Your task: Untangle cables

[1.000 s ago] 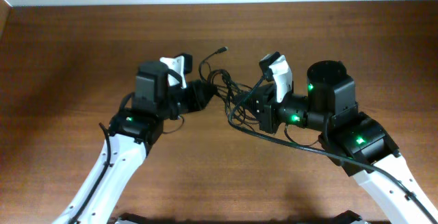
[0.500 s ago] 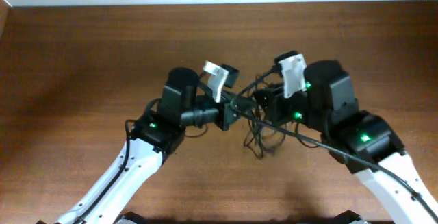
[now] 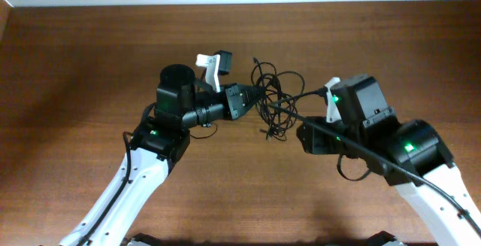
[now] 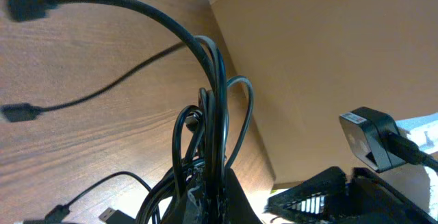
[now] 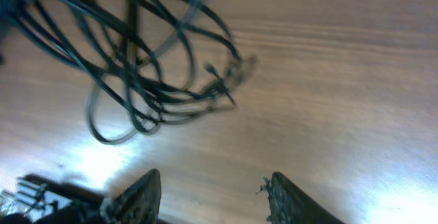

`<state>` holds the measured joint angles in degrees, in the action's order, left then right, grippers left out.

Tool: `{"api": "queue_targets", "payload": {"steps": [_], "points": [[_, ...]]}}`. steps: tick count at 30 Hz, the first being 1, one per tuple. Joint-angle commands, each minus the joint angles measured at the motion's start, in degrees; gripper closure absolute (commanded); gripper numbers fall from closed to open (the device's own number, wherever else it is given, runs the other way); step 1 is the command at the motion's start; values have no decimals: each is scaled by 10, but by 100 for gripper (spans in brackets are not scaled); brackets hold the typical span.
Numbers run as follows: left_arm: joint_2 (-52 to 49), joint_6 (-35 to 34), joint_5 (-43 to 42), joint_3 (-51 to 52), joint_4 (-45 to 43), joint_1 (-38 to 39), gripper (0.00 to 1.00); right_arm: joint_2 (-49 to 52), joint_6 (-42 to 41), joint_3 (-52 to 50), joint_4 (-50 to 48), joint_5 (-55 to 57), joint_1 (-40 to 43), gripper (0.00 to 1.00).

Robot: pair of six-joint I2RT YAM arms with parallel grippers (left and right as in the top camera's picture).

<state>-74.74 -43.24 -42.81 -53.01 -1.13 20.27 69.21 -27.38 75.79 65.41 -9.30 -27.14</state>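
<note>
- The thin black flexible cables (image 3: 272, 99) form one loose tangle of loops near the middle of the brown wooden table (image 3: 83, 58), between the two arms.
- The left gripper (image 3: 252, 99) comes to the tangle from the left. It is pressed together on the left side of the tangle and pinches several strands.
- In the left wrist view the cables (image 4: 213, 114) rise in a tight bunch from between the dark fingers (image 4: 236, 207) at the bottom edge.
- One strand of this bunch bends over to the upper left and ends in a small black plug (image 4: 27, 5). A second plug end (image 4: 17, 112) is lower on the left side and is blurred.
- The right gripper (image 5: 212, 183) is spread apart. Between its two dark fingertips (image 5: 144, 193) only bare wood of the table shows, and it pinches nothing.
- In the right wrist view the loops of the cables (image 5: 150, 80) are ahead of the fingertips and apart from them. The loops are crossed over each other many times.
- In the overhead view the black wrist of the right arm (image 3: 316, 137) is near the lower right side of the tangle, and the lowest loops reach down beside it.
- I cannot tell if the lower loops rest on the table or hang just above it.
</note>
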Motion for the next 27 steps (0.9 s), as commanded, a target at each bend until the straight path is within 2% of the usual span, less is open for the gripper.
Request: {"api": "queue_targets", "payload": {"steps": [1,5,8,9,11,12,15,16,18,19,20,22,23,24,25,26,27], "points": [[0,-56,-9,-3,-3,-2,100,28,-32,-5,-24,-36,1,55],[0,-93,-10,-3,-3,-2,100,102,-32,-5,-79,-33,1,59],[0,-125,-29,-3,-6,-2,100,155,-31,-5,-120,34,2,60],[0,-125,-35,-3,-5,-2,100,159,-32,-5,-130,70,2,68],[0,-125,-39,-3,-5,-2,100,152,-32,-1,-127,121,3,93],[0,-125,-37,-3,-6,-2,100,142,-38,3,-108,164,12,96],[0,-124,-13,-3,-5,-19,100,108,-105,3,-9,251,62,96],[0,-124,-1,-3,-5,-26,100,98,-106,3,14,246,79,96],[-1,-125,160,-3,55,-33,100,49,-96,3,46,183,121,96],[-3,-125,216,-3,83,-27,100,30,-87,3,45,169,125,96],[-3,-133,232,-3,98,-23,100,13,-87,3,45,165,125,96],[-3,-248,231,-3,93,-23,100,-7,-87,3,45,85,125,96],[-3,-283,231,-3,70,-23,98,-6,-87,3,46,48,125,96],[-3,-286,213,-3,14,-23,98,0,-87,3,49,33,125,96],[-3,-286,184,-3,-26,-23,99,7,-87,3,51,30,125,89],[-3,-285,134,-3,-81,-23,98,18,-87,3,52,4,125,68],[-3,-277,101,-3,-115,-23,98,24,-86,3,51,-11,125,60]]}}
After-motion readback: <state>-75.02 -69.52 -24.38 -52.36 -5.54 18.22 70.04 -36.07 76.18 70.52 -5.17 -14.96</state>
